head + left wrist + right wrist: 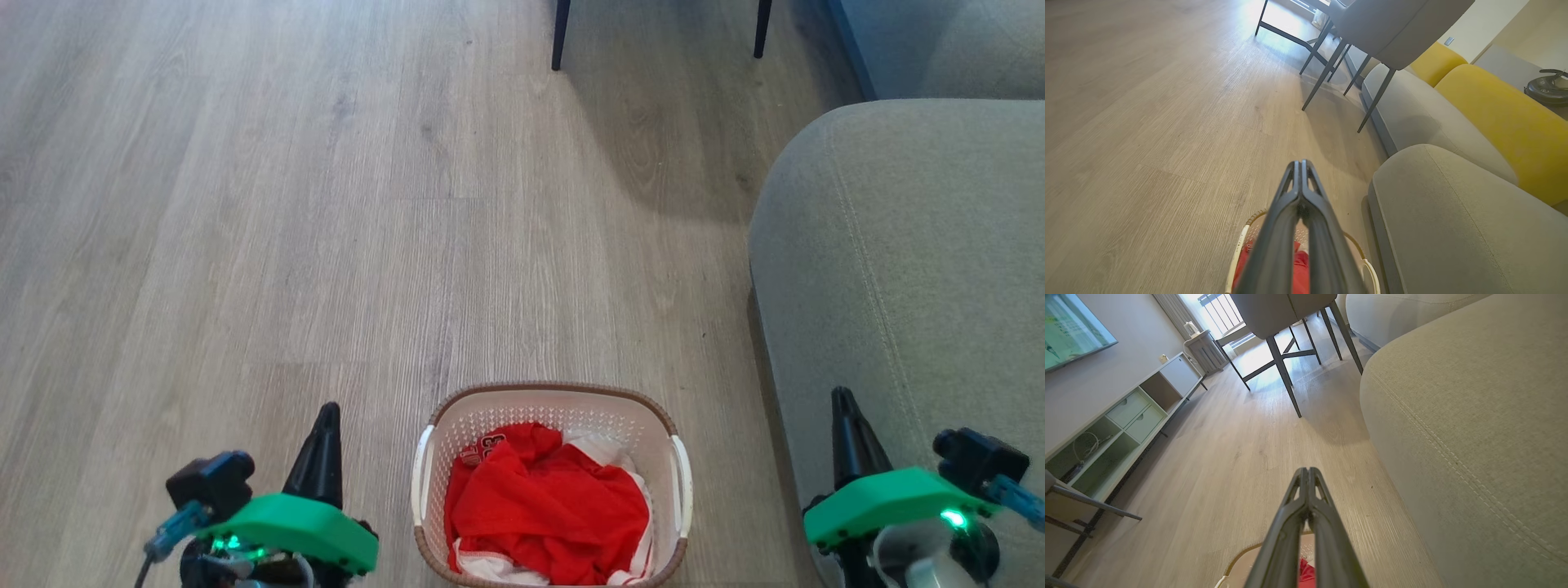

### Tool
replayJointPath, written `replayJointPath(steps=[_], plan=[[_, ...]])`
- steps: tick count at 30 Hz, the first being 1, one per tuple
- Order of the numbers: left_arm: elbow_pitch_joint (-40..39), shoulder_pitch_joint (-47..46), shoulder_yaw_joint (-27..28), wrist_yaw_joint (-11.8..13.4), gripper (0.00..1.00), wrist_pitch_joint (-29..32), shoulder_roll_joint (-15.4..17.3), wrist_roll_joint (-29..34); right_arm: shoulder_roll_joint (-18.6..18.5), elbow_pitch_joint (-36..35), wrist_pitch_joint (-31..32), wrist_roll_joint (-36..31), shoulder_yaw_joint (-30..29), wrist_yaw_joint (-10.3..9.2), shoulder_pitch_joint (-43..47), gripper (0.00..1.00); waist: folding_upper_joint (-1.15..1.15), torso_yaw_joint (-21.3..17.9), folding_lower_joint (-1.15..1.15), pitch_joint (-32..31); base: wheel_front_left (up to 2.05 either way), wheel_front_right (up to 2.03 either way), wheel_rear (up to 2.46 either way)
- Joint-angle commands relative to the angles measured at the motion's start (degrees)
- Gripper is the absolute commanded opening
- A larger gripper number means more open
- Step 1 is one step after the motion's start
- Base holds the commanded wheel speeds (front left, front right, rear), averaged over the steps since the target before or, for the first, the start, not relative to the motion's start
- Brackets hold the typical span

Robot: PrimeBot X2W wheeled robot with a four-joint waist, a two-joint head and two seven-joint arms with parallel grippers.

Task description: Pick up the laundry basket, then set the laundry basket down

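Note:
The laundry basket (552,408), white perforated plastic with a brown rim, stands on the wood floor at the bottom centre of the head view, holding red and white clothing (545,506). My left gripper (327,411) hovers to the left of it, shut and empty. To the basket's right, my right gripper (841,397) is also shut with nothing in it, in front of the sofa arm. In the left wrist view the closed left gripper (1301,162) points over the basket (1240,251). The right wrist view has the right gripper (1307,470) above the basket's rim (1241,553).
A grey sofa (906,278) fills the right side, close to the basket and the right arm. Dark chair legs (560,37) stand at the far centre. A low TV cabinet (1126,416) lines the wall in the right wrist view. Open wood floor (245,204) stretches to the left.

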Motion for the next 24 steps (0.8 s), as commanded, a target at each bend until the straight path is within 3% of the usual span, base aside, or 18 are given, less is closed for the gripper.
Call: replayJointPath(steps=[1, 24], plan=[[-1.7, -3.4, 1.2, -0.4, 0.0, 0.2, 0.7, -1.5, -0.8, -1.6, 0.4, 1.6, -0.3, 0.11, -2.8, 0.0, 0.0, -0.1, 0.0, 0.0, 0.0, 0.0, 0.0], [-0.8, -4.7, 4.6, -1.8, 0.0, 3.6, 1.1, -16.9, -1.2, -0.7, 4.1, 16.8, -1.6, 0.18, -4.0, 0.0, 0.0, -1.3, 0.0, 0.0, 0.0, 0.0, 0.0]])
